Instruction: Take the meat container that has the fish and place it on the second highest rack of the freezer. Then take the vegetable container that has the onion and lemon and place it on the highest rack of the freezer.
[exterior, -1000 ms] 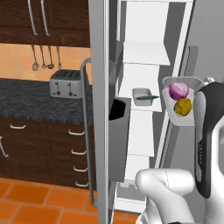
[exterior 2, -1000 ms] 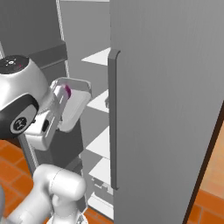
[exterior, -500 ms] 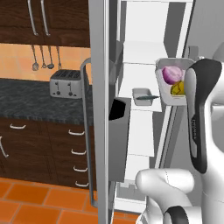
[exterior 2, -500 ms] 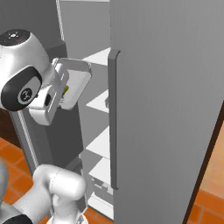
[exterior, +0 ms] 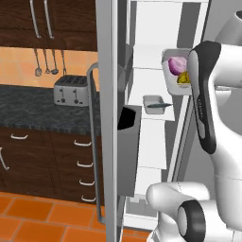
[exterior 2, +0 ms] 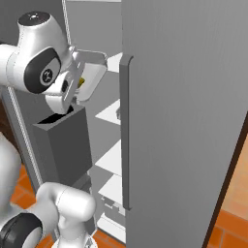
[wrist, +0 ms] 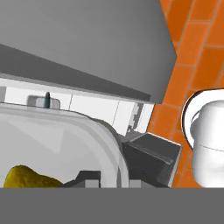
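The hand [wrist: 114, 183] is pinched nearly shut on the near rim of the vegetable container [exterior: 171, 71]. The stiff, light tray should stay level; the onion [exterior: 177, 64] and lemon [exterior: 183, 78] may roll.

No legible text, labels, brands or numbers on any surface.

Home kitchen: toaster [exterior: 72, 90] on counter [exterior: 42, 111], wood cabinets [exterior: 47, 156], open freezer [exterior: 156, 142].
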Tool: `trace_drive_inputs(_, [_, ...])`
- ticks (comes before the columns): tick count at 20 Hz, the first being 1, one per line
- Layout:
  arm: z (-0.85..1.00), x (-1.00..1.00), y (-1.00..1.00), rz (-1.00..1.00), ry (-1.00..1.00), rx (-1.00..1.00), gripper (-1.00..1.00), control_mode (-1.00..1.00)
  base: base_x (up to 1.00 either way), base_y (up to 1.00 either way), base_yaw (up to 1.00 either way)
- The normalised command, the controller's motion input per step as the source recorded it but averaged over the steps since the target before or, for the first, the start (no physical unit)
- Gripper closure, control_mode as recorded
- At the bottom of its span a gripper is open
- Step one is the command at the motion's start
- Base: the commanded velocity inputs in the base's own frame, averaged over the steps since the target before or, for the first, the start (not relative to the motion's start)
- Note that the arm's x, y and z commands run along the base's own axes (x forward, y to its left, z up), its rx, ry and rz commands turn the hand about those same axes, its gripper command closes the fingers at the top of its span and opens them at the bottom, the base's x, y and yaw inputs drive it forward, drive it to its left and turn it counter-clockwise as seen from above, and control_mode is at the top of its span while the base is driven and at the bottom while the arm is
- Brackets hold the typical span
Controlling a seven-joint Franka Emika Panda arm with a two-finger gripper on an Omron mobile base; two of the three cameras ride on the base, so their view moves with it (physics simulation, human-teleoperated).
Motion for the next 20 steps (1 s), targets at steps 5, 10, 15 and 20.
trace_drive_inputs(5, [0.01, 0.57, -0.16, -0.06, -0.02, 0.01, 1.00, -1.00, 0.00, 0.00, 0.00])
trace_drive_inputs(10, [0.00, 0.59, -0.08, -0.06, -0.08, 0.00, 1.00, -1.00, 0.00, 0.00, 0.00])
trace_drive_inputs(15, [0.00, 0.57, 0.00, -0.02, -0.01, 0.00, 1.00, -1.00, 0.00, 0.00, 0.00])
trace_drive_inputs(20, [0.00, 0.53, -0.02, 0.00, 0.00, 0.00, 1.00, -1.00, 0.00, 0.00, 0.00])
